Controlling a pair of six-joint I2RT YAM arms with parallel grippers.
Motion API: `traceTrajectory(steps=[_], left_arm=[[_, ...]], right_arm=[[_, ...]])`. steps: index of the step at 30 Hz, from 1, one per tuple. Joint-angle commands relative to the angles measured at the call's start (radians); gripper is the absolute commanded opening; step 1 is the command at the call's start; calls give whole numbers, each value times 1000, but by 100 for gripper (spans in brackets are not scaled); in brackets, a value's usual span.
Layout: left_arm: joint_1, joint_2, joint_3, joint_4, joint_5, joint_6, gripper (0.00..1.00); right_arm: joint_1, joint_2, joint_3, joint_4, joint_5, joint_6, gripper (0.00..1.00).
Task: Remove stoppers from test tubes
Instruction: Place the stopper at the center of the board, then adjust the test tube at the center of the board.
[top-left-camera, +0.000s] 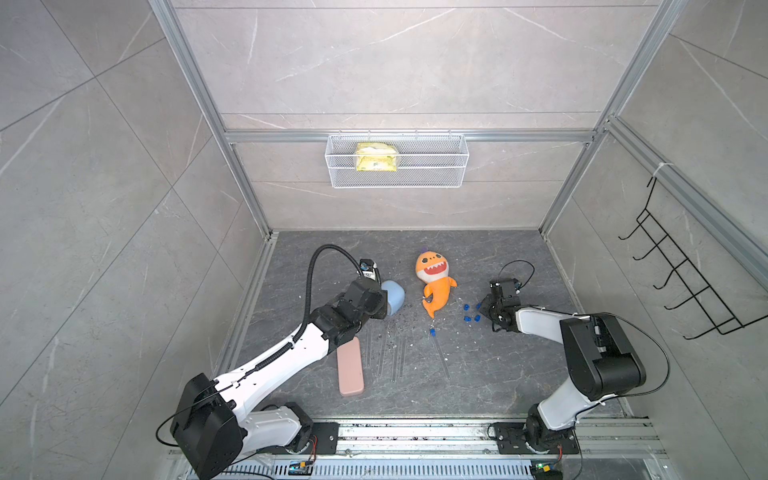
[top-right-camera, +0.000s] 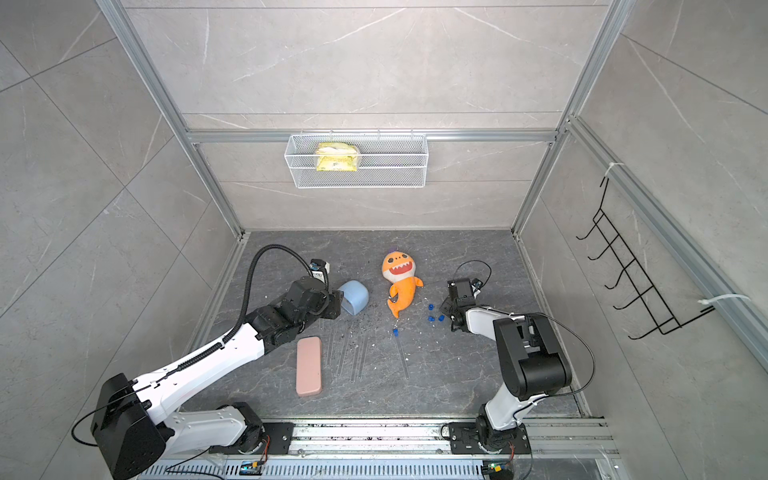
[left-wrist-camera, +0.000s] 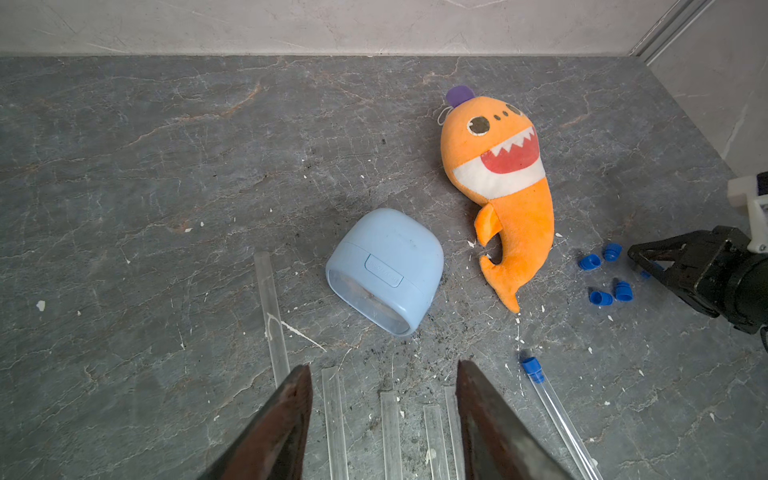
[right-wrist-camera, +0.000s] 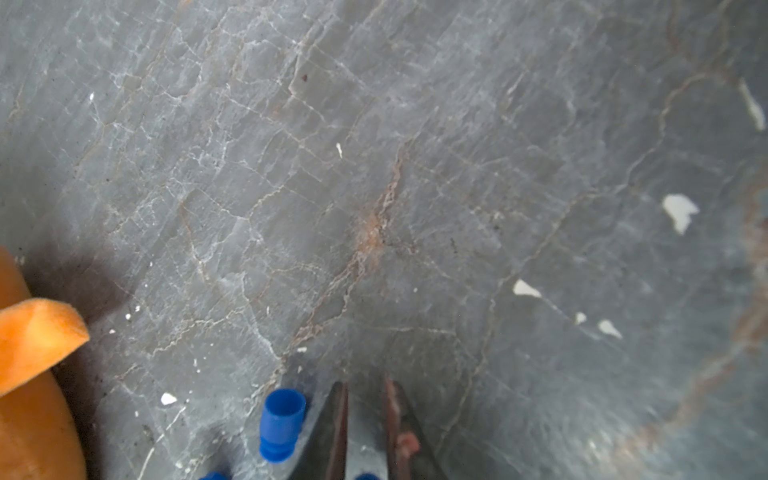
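One clear test tube (top-left-camera: 441, 356) lies on the dark floor with a blue stopper (top-left-camera: 432, 332) in its far end; the left wrist view shows this stopper (left-wrist-camera: 532, 369) too. Several bare tubes (left-wrist-camera: 390, 432) lie side by side under my left gripper (left-wrist-camera: 384, 365), which is open and empty above their ends. Several loose stoppers (top-left-camera: 466, 319) lie in front of my right gripper (top-left-camera: 482, 309). In the right wrist view that gripper (right-wrist-camera: 365, 382) hangs low over the floor, its jaws a narrow gap apart. One stopper (right-wrist-camera: 282, 428) lies beside it, and a blue bit (right-wrist-camera: 365, 477) shows between the jaws at the picture's edge.
A pale blue cup (top-left-camera: 392, 296) lies on its side just ahead of my left gripper. An orange plush shark (top-left-camera: 434, 286) lies between the two arms. A pink oblong case (top-left-camera: 351, 365) rests by the left arm. A wire basket (top-left-camera: 397, 160) hangs on the back wall.
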Motion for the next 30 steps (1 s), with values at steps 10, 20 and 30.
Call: traceTrajectory(steps=[10, 20, 30], left_arm=[[-72, 13, 65, -18, -71, -21, 58], [-209, 299, 195, -74, -156, -214, 57], [-369, 656, 459, -218, -201, -484, 57]], right_arm=[[-3, -179, 49, -135, -46, -70, 40], [-3, -554, -37, -66, -368, -170, 43], [-4, -769, -102, -108, -447, -141, 44]])
